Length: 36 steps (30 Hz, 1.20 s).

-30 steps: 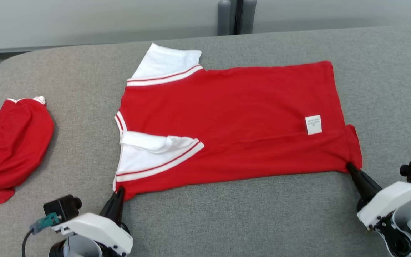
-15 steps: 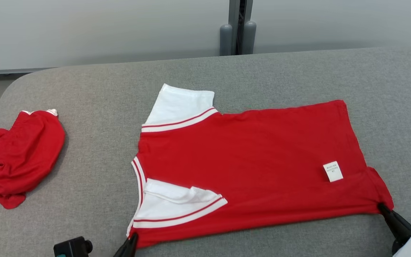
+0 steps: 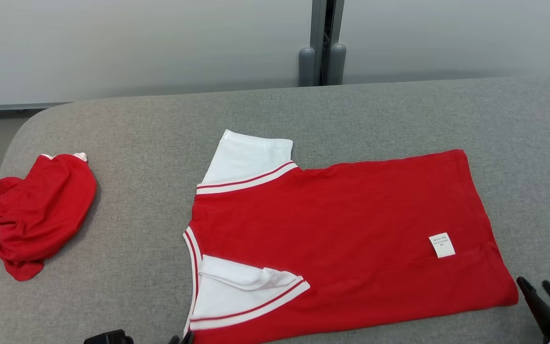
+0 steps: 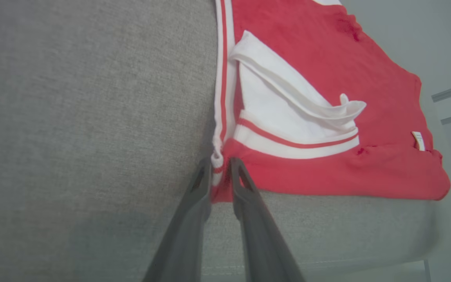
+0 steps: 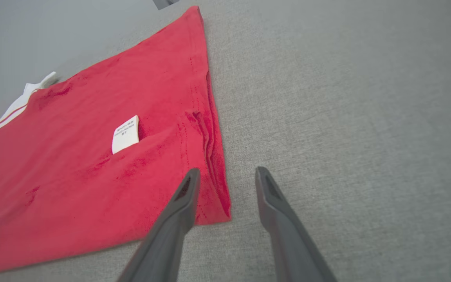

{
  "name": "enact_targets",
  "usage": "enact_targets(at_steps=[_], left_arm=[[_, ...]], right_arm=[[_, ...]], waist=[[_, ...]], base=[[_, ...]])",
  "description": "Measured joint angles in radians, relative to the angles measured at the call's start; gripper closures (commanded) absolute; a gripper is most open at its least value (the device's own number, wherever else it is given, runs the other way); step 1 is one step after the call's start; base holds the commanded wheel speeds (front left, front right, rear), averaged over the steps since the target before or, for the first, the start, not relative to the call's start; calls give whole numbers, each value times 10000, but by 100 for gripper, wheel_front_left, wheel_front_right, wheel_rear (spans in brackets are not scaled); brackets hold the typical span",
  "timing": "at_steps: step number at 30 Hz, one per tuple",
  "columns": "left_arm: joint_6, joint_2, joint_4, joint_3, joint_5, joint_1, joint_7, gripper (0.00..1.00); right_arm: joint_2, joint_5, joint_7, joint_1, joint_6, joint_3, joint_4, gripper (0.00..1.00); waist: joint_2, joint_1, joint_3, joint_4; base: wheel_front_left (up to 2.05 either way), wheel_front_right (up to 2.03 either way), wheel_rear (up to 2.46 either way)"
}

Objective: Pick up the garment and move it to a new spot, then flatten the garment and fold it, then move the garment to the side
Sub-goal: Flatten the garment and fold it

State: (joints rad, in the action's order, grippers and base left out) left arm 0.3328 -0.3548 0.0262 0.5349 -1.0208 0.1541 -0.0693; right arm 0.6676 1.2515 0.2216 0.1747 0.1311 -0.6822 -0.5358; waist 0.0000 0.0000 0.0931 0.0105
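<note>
red garment (image 3: 342, 229), right end effector (image 5: 227, 171) now released, wide beside hem, left end effector (image 4: 220, 162) narrow astride corner

This looks like a plain lab or test room, not a home. A wide desk (image 3: 136, 134) with grey felt-like cover and rounded corner stands before bare pale grey wall panels (image 3: 136, 43) joined by a dark vertical post (image 3: 323, 38).
</note>
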Motion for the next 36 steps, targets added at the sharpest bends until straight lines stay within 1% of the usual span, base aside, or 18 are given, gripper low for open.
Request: enact_targets(at_steps=[3, 4, 5, 7, 9, 10, 13, 15, 16, 17, 19, 22, 24, 26, 30, 36], left_arm=[[226, -2, 48, -178, 290, -66, 420, 0], [393, -52, 247, -366, 556, -218, 836, 0], [466, -63, 384, -435, 717, -281, 1035, 0], [663, -73, 625, -581, 1087, -442, 1496, 0], [790, -107, 853, -723, 1473, -648, 1983, 0], [790, -107, 853, -723, 1473, -648, 1983, 0], [911, -134, 945, -880, 2017, -985, 2629, 0], [941, -148, 878, -922, 2395, -1181, 2884, 0], [941, 4, 798, -924, 2619, -1302, 3035, 0], [941, 4, 798, -924, 2619, -1302, 3035, 0], [951, 165, 654, -934, 2809, -1414, 3137, 0], [890, 353, 412, -897, 3099, -1555, 3223, 0], [796, 594, 247, -865, 3252, -1707, 3260, 0], [610, 811, -31, -805, 3352, -1894, 3275, 0], [205, 1093, -961, -642, 3436, -2685, 3277, 0], [-445, 1183, -2773, -445, 3509, -5009, 2529, 0]], right_arm=[[107, -692, 276, 79, -2, 403, -228, 0], [54, -1367, 359, 278, -2, 863, -222, 0], [-44, -1722, 378, 390, -2, 1151, -178, 0], [-437, -2564, 397, 470, -2, 1918, 138, 0], [-963, -3473, 401, 430, -4, 2583, 456, 0], [-963, -3473, 401, 430, -4, 2583, 456, 0], [-1802, -4805, 401, 289, -4, 3392, 1035, 0], [-2345, -5735, 401, 151, -2, 3672, 1415, 0], [-2805, -6556, 401, 52, -2, 3879, 1743, 0], [-2805, -6556, 401, 52, -2, 3879, 1743, 0], [-3218, -7290, 403, -40, -4, 4033, 2036, 0], [-3783, -8046, 403, -203, -2, 4138, 2500, 0], [-4102, -8358, 401, -296, -2, 4165, 2667, 0], [-4286, -8583, 401, -466, -2, 4182, 2686, 0], [-4445, -8828, 401, -581, -2, 4048, 2608, 0], [-4437, -8897, 401, -137, -2, 3770, 2566, 0]], waist=[[0, 0, -68, 25], [0, 0, -106, 18], [0, 0, -126, 4], [0, 0, -182, -35], [0, 0, -251, -74], [0, 0, -251, -74], [0, 0, -356, -119], [0, 0, -438, -150], [0, 0, -529, -184], [0, 0, -529, -184], [0, 0, -610, -233], [0, 0, -694, -299], [0, 0, -738, -328], [0, 0, -761, -344], [0, 0, -722, -377], [0, 0, -258, -583]], base=[[0, 0, 0], [0, 0, 0], [0, 0, 0], [0, 0, 0], [0, 0, 0], [0, 0, 0], [0, 0, 0], [0, 0, 0], [0, 0, 0], [0, 0, 0], [0, 0, 0], [0, 0, 0], [0, 0, 0], [0, 0, 0], [0, 0, 0], [0, 0, 0]])
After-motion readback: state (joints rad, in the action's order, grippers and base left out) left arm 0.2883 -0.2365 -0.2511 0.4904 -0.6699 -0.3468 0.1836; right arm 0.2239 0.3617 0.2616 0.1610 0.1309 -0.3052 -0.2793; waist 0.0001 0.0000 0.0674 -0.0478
